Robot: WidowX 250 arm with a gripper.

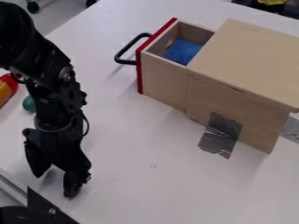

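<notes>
My tool (pixel 55 183) is open, its two fingers spread, low over the left part of the table (pixel 149 188). Behind it, beside my arm, I note a green item (pixel 29 104) and a red and orange item (pixel 6 89). To the right, well apart from my tool, the drawer (pixel 163 83) stands partly out of the wooden box (pixel 251 57), black handle (pixel 128 46) facing left. A blue item (pixel 184 51) lies inside the drawer. Grey tape (pixel 220 134) joins box to table.

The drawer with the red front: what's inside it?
A blue, soft-looking thing lies in the drawer; anything farther back is hidden by the box's wooden top.
</notes>
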